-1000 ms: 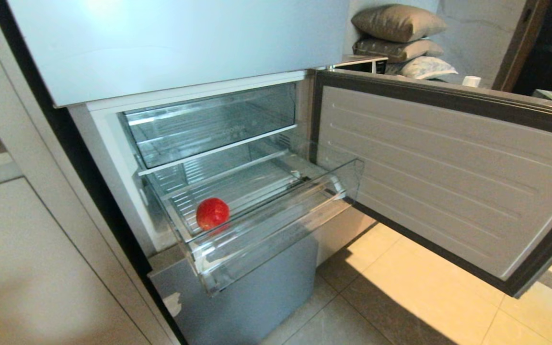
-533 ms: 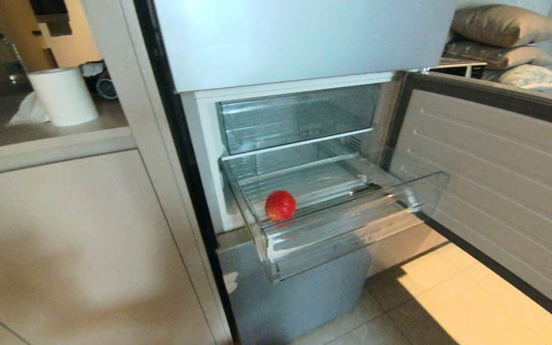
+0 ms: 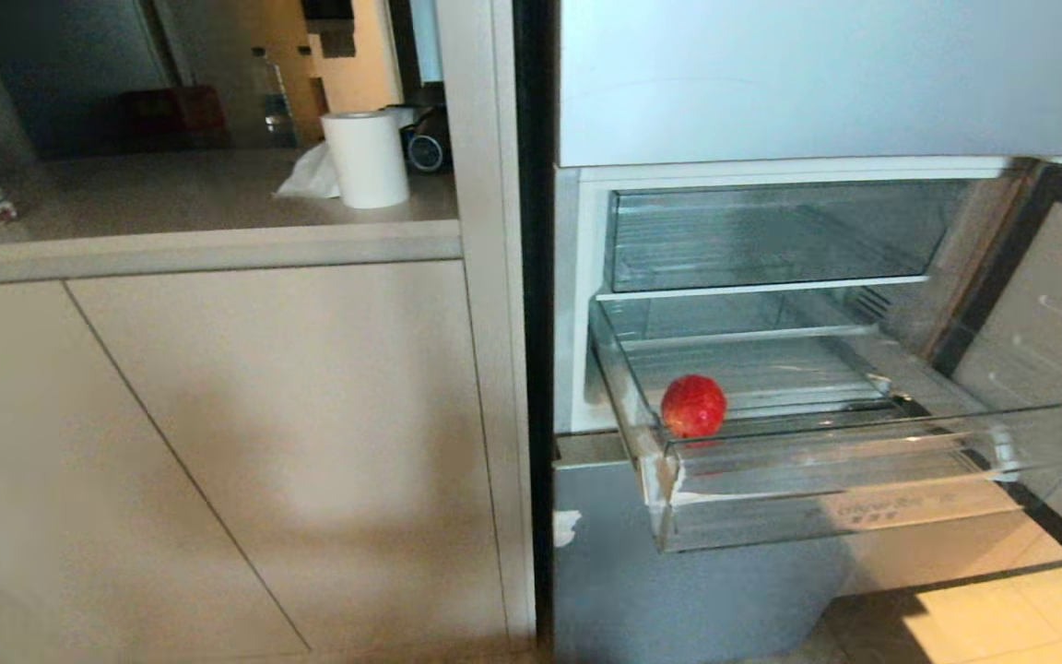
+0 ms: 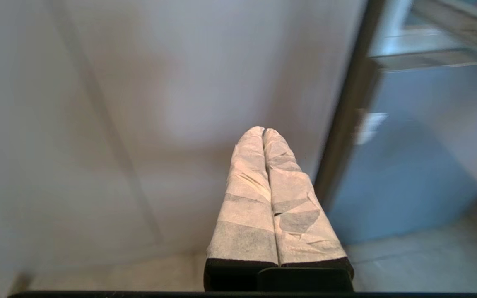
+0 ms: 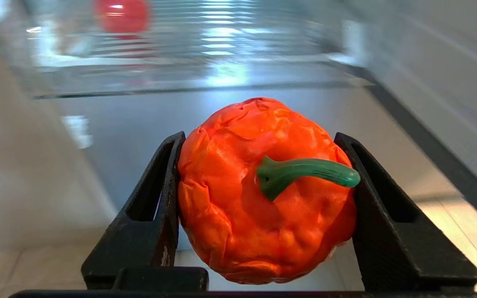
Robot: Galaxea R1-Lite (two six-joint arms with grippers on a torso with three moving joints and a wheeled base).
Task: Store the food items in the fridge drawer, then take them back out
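Right gripper (image 5: 263, 198): fingers (image 5: 155, 215) spread wide, pinching orange pepper (image 5: 259, 194) on both flanks, clear of fridge drawer (image 3: 826, 470). Green stem (image 5: 304, 174) lies crosswise, tip against one finger. Left gripper (image 4: 263, 131): taped fingers pressed together, holding nothing, facing cabinet door (image 3: 264, 433). Round red fruit (image 3: 693, 405) sits in pulled-out drawer, near its front left corner.
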